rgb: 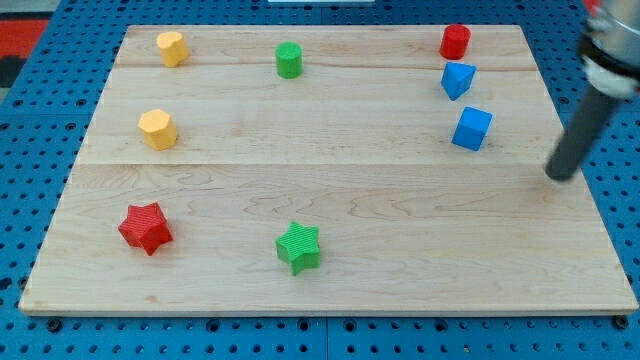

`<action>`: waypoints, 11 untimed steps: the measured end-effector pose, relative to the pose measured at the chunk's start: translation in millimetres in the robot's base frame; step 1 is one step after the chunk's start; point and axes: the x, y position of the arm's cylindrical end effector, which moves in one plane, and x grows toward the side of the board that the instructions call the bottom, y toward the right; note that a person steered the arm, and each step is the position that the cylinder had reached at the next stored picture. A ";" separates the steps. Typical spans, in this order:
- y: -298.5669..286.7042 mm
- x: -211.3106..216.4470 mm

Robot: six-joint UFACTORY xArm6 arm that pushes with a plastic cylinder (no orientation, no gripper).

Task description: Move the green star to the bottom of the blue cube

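The green star [299,247] lies near the view's bottom, at the middle of the wooden board [400,210]. The blue cube [471,129] sits at the upper right. My tip [561,177] is at the view's right edge of the board, to the right of and slightly below the blue cube, far from the green star. It touches no block.
A second blue block [458,80], angular in shape, sits above the cube, with a red cylinder [455,41] above that. A green cylinder [289,60] is at top centre. Two yellow blocks [172,48] [158,129] are at the left. A red star [146,228] is at lower left.
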 end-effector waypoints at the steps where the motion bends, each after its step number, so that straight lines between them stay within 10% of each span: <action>1: -76.8 62.5; 4: -346.2 95.4; 6: -245.3 69.5; 8: -288.2 60.0; 11: -199.7 31.3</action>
